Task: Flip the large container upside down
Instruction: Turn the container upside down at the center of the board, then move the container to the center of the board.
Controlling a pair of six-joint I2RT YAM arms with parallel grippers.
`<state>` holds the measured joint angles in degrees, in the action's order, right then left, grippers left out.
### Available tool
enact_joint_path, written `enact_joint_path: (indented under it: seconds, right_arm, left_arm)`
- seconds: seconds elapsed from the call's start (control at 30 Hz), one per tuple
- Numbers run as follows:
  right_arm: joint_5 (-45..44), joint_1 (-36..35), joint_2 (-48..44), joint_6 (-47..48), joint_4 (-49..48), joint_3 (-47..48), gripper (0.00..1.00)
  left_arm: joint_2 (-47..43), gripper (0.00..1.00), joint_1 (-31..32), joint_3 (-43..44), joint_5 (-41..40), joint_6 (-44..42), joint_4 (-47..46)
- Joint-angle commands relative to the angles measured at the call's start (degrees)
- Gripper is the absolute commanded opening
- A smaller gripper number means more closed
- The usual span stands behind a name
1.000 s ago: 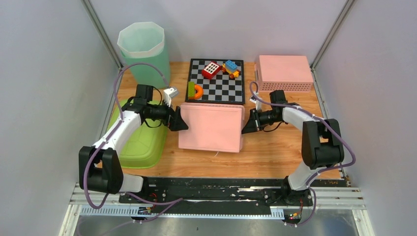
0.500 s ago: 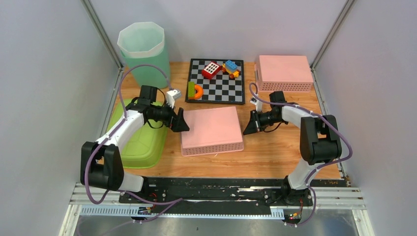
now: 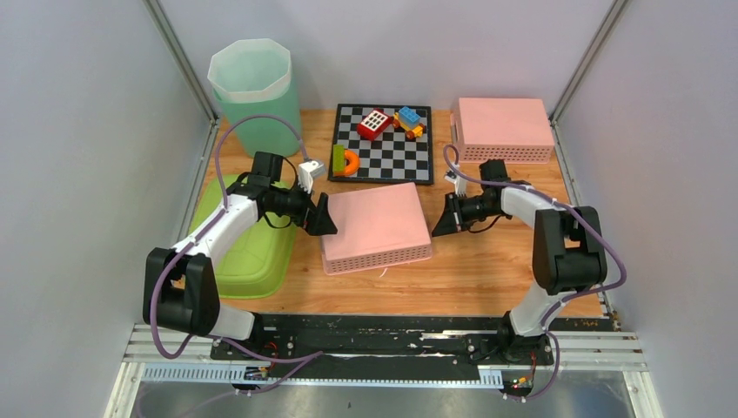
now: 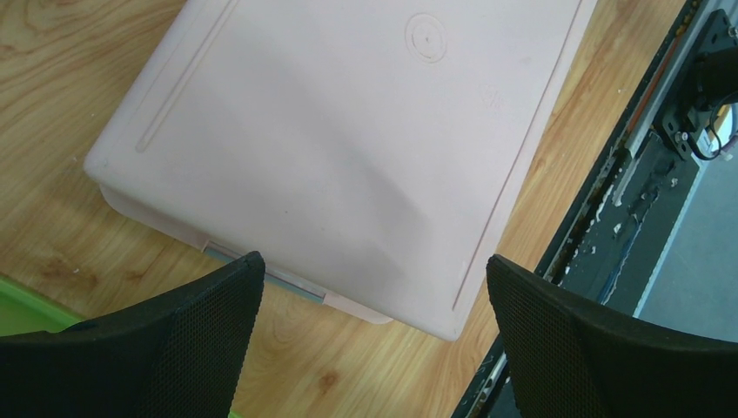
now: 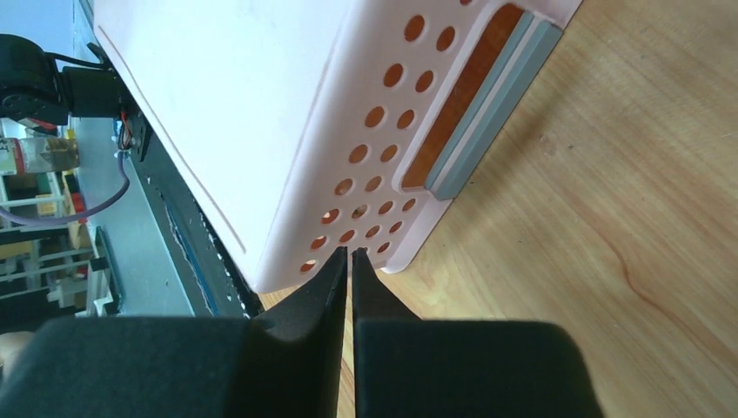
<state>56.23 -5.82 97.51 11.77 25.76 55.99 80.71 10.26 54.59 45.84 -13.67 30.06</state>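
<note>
One faint stamp [image 4: 492, 97], perhaps lettering, marks the container [image 4: 348, 165].

large container [image 3: 374, 225]: smooth matt pink plastic, perforated sides | table [image 3: 487, 270]: grained wood | pincer pads [image 4: 200, 322]: black mesh-textured

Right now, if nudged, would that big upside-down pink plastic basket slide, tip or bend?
Probably slides: the pink perforated plastic basket lies base-up on the wooden table. Unlikely to tip: low and wide. Likely light: hollow, holed walls.
</note>
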Motion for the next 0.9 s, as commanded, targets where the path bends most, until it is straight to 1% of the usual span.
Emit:
enact_joint_path:
  seconds: [0.0,0.1,0.2,0.27,0.4,0.5,0.57,0.87]
  right_arm:
    - [-0.54,1.50,-5.01,1.31,0.88,1.20,0.07]
    - [-1.15,2.09,-7.34,0.99,-0.27,0.44,0.12]
    - [-0.83,2.73,-9.31,0.29,-1.71,-0.52,0.23]
    - [0.03,2.77,-10.80,-0.24,-2.56,-1.20,0.29]
    - [1.41,2.75,-13.05,-1.18,-4.07,-2.01,0.37]
    - [1.53,2.77,-14.72,-1.47,-4.62,-2.26,0.41]
    - [0.92,2.60,-15.99,-1.78,-5.43,-2.64,0.46]
    - [-3.36,2.31,-20.14,-0.35,-6.53,-3.80,0.47]
  left_arm:
    - [0.30,0.99,0.46,-0.18,-0.75,-0.68,-0.43]
    - [-0.08,1.00,0.42,-0.10,-1.05,-0.66,-0.43]
    - [-0.43,1.00,0.46,-0.10,-1.49,-0.58,-0.45]
    - [-0.85,1.00,0.46,-0.10,-2.00,-0.57,-0.51]
    - [-1.67,1.00,0.46,-0.18,-2.95,-0.52,-0.62]
    - [-1.87,1.00,0.46,-0.20,-4.98,-0.27,-0.91]
    - [-1.73,1.00,0.46,-0.21,-6.16,-0.07,-1.01]
    - [1.38,1.00,2.30,0.87,-7.02,-0.31,0.13]
